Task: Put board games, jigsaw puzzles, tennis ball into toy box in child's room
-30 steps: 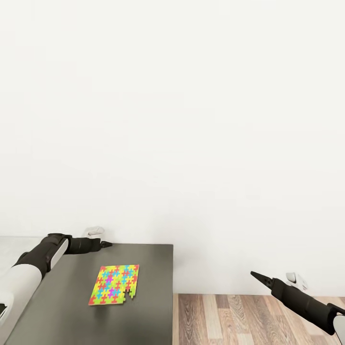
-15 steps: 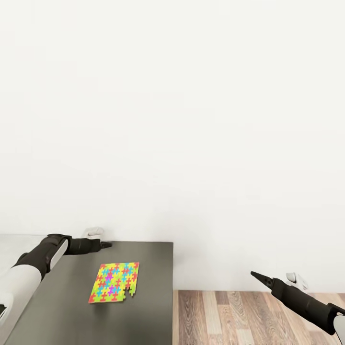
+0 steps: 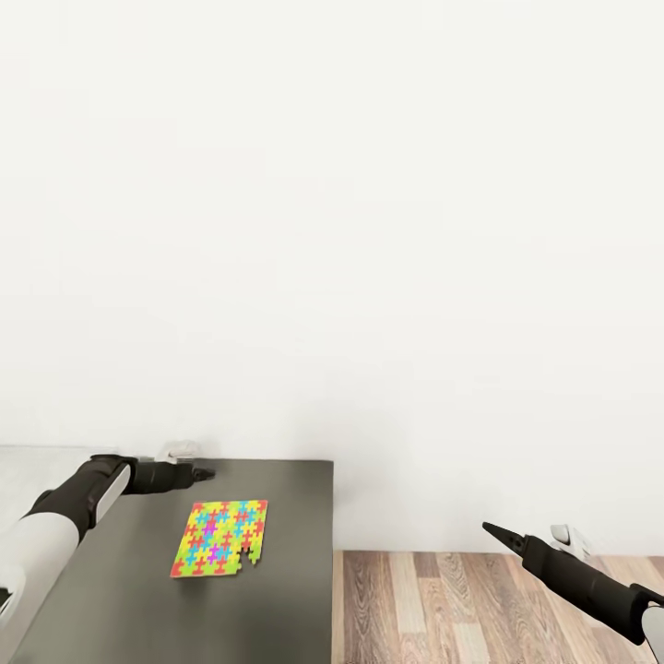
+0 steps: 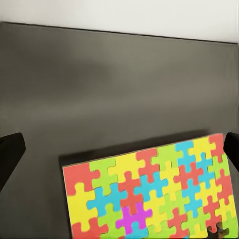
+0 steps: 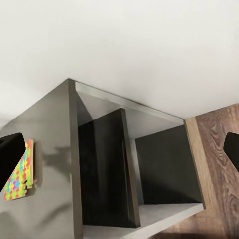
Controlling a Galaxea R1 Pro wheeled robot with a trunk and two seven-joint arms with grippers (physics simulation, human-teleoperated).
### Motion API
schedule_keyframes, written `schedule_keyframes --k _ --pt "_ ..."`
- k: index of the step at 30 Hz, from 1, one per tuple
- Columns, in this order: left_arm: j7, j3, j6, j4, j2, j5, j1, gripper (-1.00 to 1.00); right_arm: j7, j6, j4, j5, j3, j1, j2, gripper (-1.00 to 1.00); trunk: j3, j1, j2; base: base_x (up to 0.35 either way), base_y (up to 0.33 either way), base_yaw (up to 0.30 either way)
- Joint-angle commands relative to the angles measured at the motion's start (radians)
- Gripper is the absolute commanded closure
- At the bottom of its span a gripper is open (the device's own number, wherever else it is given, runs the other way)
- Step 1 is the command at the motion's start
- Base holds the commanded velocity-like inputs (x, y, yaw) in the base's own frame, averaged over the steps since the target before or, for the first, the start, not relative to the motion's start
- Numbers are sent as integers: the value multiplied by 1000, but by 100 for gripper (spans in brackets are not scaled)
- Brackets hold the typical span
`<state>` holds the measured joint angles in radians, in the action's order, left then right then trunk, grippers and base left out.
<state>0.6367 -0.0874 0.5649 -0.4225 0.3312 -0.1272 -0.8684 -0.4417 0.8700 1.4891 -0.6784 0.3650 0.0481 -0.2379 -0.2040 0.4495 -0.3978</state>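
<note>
Now flat mosaic jigsaw puzzle (image 3: 219,538) on matte dark-grey cabinet (image 3: 295,590), wood-plank floor (image 3: 443,609).

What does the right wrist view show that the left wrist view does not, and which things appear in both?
Right wrist view alone: the cabinet's open side compartments, split by a horizontal shelf, and the wood-plank floor. Left wrist view alone: the jigsaw puzzle close up, its single pieces distinct, one piece missing at an edge. Both share the puzzle, the dark-grey cabinet top and the white wall.
</note>
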Motion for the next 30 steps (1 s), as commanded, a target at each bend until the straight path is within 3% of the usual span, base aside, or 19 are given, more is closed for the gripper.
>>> schedule_keyframes --k 1,11,21,30 --pt "2 -7 -1 9 3 -11 0 -100 -5 6 0 3 2 1 0 -100 -4 1 -2 0 0 0" --pt "22 -6 -57 67 10 -12 3 -100 -5 5 0 3 2 1 0 -100 -20 1 -2 0 0 0" --pt "155 -6 -121 128 21 -11 4 -100 -5 5 0 3 2 1 0 -100 -37 1 -2 0 0 0" --pt "166 -6 -132 138 30 -11 5 -100 -5 4 -1 4 2 1 0 -100 -51 1 -2 0 0 0"
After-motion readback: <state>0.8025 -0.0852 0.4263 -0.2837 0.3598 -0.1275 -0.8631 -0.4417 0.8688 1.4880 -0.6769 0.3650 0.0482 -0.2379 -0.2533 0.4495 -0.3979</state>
